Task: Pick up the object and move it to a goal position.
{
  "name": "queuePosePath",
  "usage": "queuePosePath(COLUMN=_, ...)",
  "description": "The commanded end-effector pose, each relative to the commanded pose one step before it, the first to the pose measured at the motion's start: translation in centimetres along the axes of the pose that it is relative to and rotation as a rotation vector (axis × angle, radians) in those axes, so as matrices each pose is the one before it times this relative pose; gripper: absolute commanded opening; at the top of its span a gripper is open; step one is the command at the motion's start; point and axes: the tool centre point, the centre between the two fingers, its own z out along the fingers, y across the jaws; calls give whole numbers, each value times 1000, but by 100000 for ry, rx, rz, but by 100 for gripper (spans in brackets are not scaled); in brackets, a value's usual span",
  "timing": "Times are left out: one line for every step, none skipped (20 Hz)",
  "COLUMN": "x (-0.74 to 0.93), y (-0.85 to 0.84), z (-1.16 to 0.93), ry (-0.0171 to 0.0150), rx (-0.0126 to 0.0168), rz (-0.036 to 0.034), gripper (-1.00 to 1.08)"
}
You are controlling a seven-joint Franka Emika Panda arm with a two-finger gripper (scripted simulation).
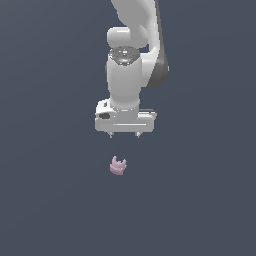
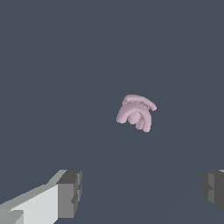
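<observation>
The object (image 1: 118, 165) is a small pale pink lumpy piece with jagged prongs on top, lying on the dark grey floor. My white gripper (image 1: 124, 135) hangs pointing down above it, a short gap apart, with its two short fingertips spread wide. In the wrist view the object (image 2: 136, 112) lies alone on the floor, ahead of the line between the two grey finger pads (image 2: 70, 193), and nothing is between them. The gripper is open and empty.
The white arm (image 1: 131, 60) rises out of the top of the exterior view. The flat dark grey floor (image 1: 50, 200) fills the rest of both views.
</observation>
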Motion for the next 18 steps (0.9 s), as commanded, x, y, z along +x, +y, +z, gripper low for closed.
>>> queuePosePath(x=0, y=1, z=0, ry=0, rx=0, rz=0, gripper=100)
queuePosePath(x=19, y=0, z=-26, ry=56, rx=-36, rz=-100, gripper=100)
queuePosePath(x=54, y=-4, z=-80, ry=168, rx=-105, rz=-299, gripper=100)
queuePosePath(x=89, y=-3, z=-130, ry=273, rx=-171, rz=-489, gripper=100)
queuePosePath(x=123, y=-3, z=-180, ry=377, rx=-238, rz=-677, gripper=100)
queuePosePath(x=156, y=-4, z=-231, ry=480, rx=-306, rz=-865, gripper=100)
queuePosePath(x=174, y=-3, z=-262, ry=538, rx=-347, rz=-976, gripper=100)
queuePosePath(x=141, y=-2, z=-217, ry=441, rx=-287, rz=-806, gripper=100)
queuePosePath(x=103, y=0, z=-163, ry=326, rx=-213, rz=-603, gripper=100)
queuePosePath(x=66, y=-1, z=-109, ry=215, rx=-141, rz=-403, gripper=100)
queuePosePath(x=30, y=-2, z=-55, ry=105, rx=-69, rz=-204, gripper=100)
queuePosePath(x=-4, y=1, z=-3, ry=0, rx=0, rz=0, gripper=100)
queuePosePath(x=-28, y=2, z=55, ry=-104, rx=68, rz=193, gripper=100)
queuePosePath(x=-7, y=9, z=60, ry=-88, rx=52, rz=216, gripper=100)
queuePosePath(x=32, y=12, z=62, ry=-51, rx=20, rz=211, gripper=100)
queuePosePath(x=57, y=31, z=99, ry=-74, rx=26, rz=336, gripper=100)
queuePosePath(x=73, y=36, z=139, ry=-110, rx=42, rz=469, gripper=100)
queuePosePath(x=88, y=45, z=181, ry=-151, rx=60, rz=612, gripper=100)
